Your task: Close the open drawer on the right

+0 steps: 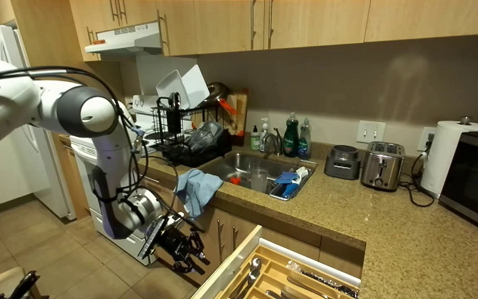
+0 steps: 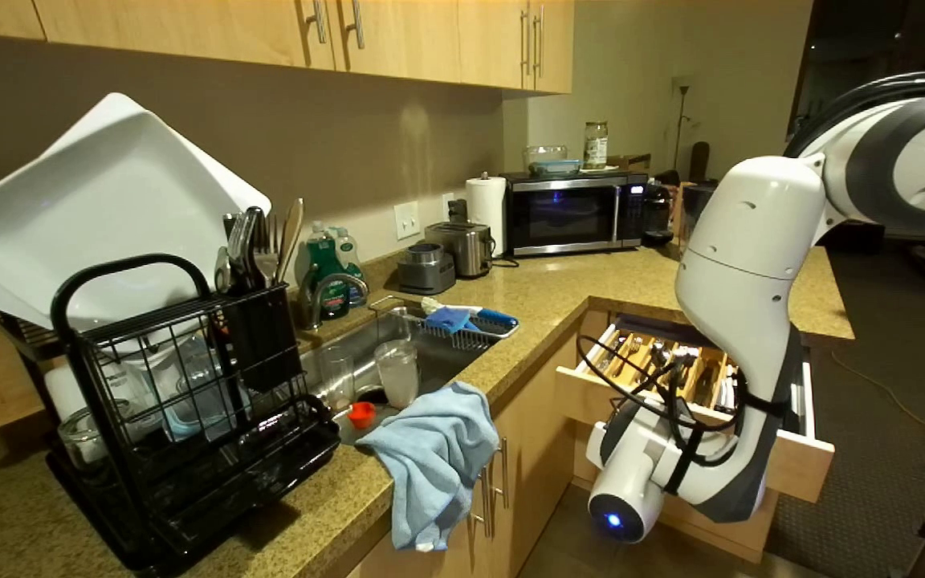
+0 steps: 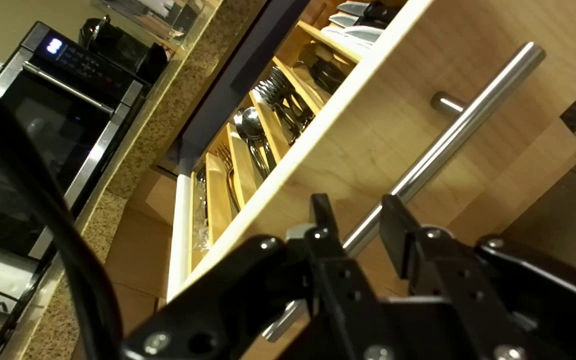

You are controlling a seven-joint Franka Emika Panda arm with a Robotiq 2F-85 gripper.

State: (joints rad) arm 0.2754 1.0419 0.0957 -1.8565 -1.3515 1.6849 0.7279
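The light-wood drawer stands pulled out, its front (image 1: 229,268) facing the gripper in an exterior view. In an exterior view the drawer front (image 2: 804,464) is partly hidden by the arm. Pale dividers with utensils show inside. In the wrist view the drawer front (image 3: 368,155) carries a long metal bar handle (image 3: 443,149). My gripper (image 1: 204,266) is in front of the drawer, tilted downward, fingers apart and holding nothing. In the wrist view the gripper (image 3: 356,200) has the handle crossing behind its fingertips; I cannot tell whether they touch. The gripper is hidden behind the arm in an exterior view.
The stone countertop (image 1: 326,211) overhangs the drawer opening. A blue towel (image 2: 438,457) hangs over the counter edge by the sink (image 1: 239,160). Cabinet doors with slim handles (image 1: 220,234) are beside the gripper. A dish rack (image 2: 189,385) stands on the counter.
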